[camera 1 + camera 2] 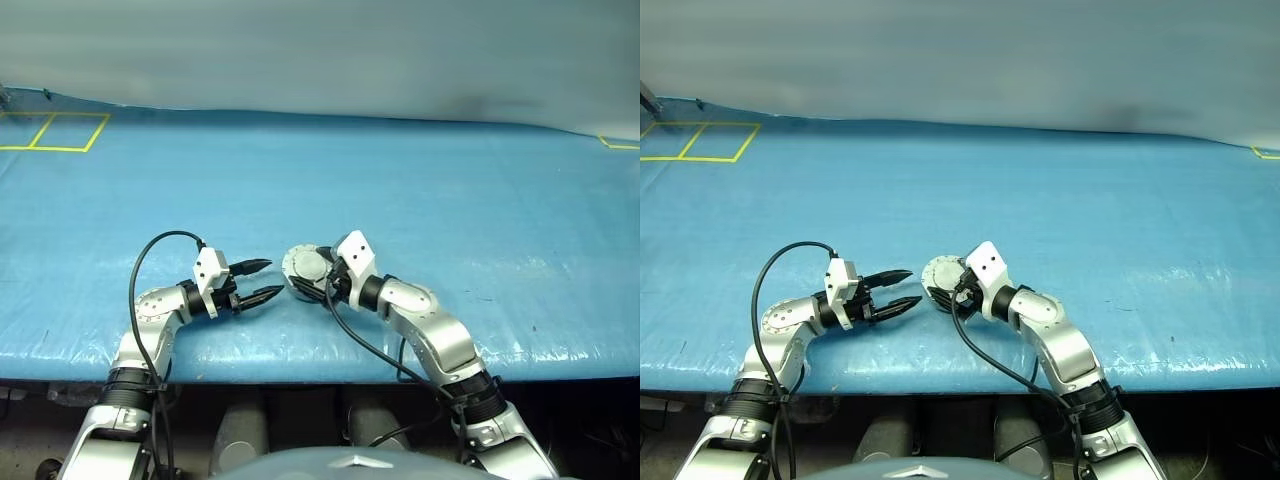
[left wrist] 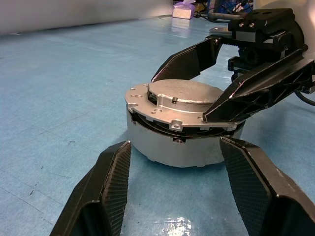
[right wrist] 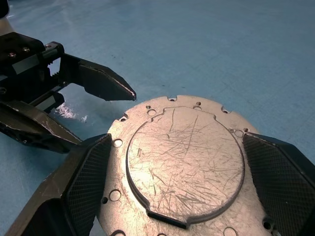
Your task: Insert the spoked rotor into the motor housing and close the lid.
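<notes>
1. Two hands meet at the near edge of the blue surface, with the motor housing standing on it between them.
2. The lid lies on top of the housing, plain grey face up, but it sits slightly askew – a dark gap shows under its rim on one side, so it does not look fully seated.
3. The right hand straddles the lid with its fingers spread wide on either side of the rim; whether the pads touch the rim I cannot tell, and it does not look like a firm grip.
4. The left hand waits just beside the housing, fingers partly open and holding nothing.
5. The spoked rotor is presumably inside, hidden under the lid.
6. To finish well, I judge the lid needs turning until its notches line up, then pressing down squarely – steadying the housing wall with the left hand should keep it from sliding.
</notes>
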You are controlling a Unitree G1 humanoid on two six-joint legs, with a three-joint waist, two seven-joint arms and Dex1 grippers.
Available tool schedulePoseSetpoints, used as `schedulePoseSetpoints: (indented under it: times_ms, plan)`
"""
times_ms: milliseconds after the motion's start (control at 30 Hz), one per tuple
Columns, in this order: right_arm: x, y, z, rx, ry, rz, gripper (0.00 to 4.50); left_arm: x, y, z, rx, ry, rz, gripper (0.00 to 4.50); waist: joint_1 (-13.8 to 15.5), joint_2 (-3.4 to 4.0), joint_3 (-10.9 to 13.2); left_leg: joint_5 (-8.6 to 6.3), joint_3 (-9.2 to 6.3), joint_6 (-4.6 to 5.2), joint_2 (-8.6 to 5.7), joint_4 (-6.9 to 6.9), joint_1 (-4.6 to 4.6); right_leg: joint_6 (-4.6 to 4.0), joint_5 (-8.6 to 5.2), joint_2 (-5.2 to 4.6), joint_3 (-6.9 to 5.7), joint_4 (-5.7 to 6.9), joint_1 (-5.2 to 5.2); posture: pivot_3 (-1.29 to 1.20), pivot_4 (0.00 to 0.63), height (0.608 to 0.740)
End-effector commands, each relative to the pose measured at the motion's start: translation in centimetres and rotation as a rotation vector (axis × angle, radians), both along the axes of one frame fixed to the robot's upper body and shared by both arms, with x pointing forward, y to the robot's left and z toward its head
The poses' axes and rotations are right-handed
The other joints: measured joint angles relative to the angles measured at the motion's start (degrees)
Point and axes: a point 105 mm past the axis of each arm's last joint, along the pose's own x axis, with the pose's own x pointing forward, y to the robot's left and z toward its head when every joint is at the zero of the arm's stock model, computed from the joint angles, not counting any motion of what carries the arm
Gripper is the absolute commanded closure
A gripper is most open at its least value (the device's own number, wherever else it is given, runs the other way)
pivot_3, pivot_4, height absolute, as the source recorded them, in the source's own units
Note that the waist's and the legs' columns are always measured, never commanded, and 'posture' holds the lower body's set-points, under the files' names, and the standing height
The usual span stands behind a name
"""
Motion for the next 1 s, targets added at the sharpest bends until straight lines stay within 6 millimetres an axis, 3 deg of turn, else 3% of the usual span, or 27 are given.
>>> schedulePoseSetpoints:
  times_ms: [33,67,233,567,1000]
  plan:
    - [0.0,0.1,0.1,0.007,-0.003,-0.003,0.03,0.0,0.0,0.9,0.003,-0.049,-0.006,1.38,0.0,0.0,0.0,0.0,0.0,0.0,0.0,0.0,0.0,0.0,0.0,0.0,0.0,0.0,0.0,0.0,0.15,0.74]
    - [0.1,0.0,0.1,0.006,-0.002,-0.009,0.03,0.0,0.1,0.9,0.003,-0.05,-0.005,1.38,-0.01,0.0,0.0,0.0,0.0,0.0,0.0,0.0,0.0,0.0,0.0,0.0,0.0,0.0,0.0,0.0,0.15,0.74]
    - [0.1,0.0,0.9,0.006,-0.029,0.012,1.47,0.0,0.2,0.9,0.002,-0.048,-0.002,1.38,0.0,0.0,0.0,0.0,0.0,0.0,0.0,0.0,0.0,0.0,0.0,0.0,0.0,0.0,0.0,0.0,0.15,0.74]
    - [-0.2,0.1,1.6,-0.022,-0.048,0.086,1.47,0.0,0.1,0.8,0.001,-0.045,-0.007,1.38,0.06,0.0,0.0,0.0,0.0,0.0,-0.01,-0.02,-0.03,-0.02,-0.01,-0.01,0.0,-0.01,-0.01,0.0,0.15,0.74]
    - [-0.2,-0.1,0.1,-0.091,-0.044,0.11,1.47,0.0,0.3,1.1,0.003,-0.053,-0.002,1.38,0.03,0.0,0.0,-0.01,0.0,-0.01,-0.01,-0.01,-0.01,-0.03,-0.01,0.0,-0.01,0.0,0.0,0.0,0.15,0.74]
